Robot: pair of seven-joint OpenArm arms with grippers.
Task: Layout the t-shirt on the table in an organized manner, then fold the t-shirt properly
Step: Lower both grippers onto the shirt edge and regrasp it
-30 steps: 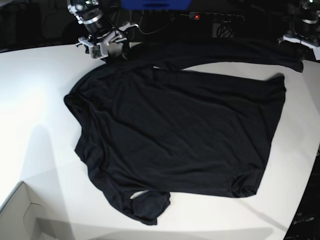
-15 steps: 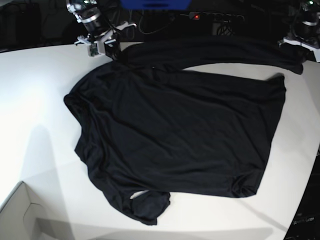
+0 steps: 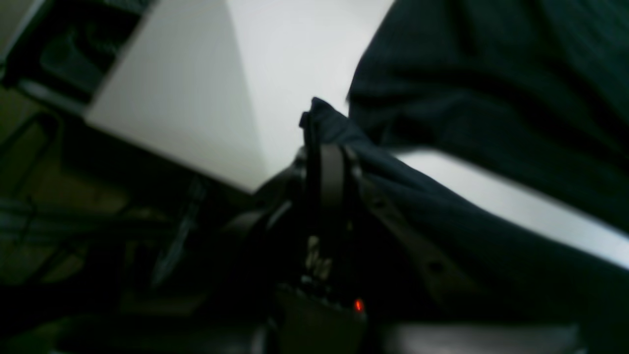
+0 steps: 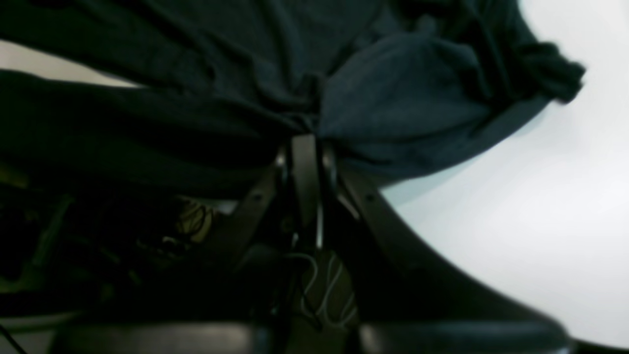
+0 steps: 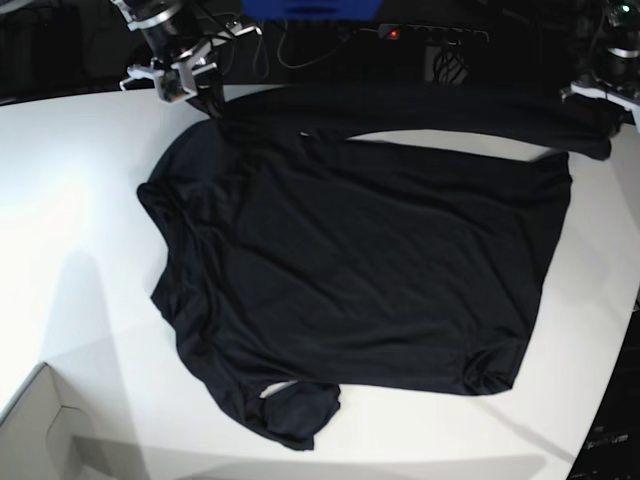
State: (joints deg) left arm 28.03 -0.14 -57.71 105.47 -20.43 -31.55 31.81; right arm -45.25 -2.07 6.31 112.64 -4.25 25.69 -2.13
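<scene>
T-shirt (image 5: 360,270) cloth lay spread across the white tabletop (image 5: 70,200), body nearest, one sleeve stretched along the far edge. That sleeve ran between both arms: the right gripper (image 5: 185,80) was clamped on its shoulder end, the left gripper (image 5: 605,100) pinched shut on its cuff, opposite.

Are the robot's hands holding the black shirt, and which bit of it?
Yes. The right gripper pinches bunched fabric near the shoulder of the t-shirt. The left gripper is shut on the end of the far sleeve.
</scene>
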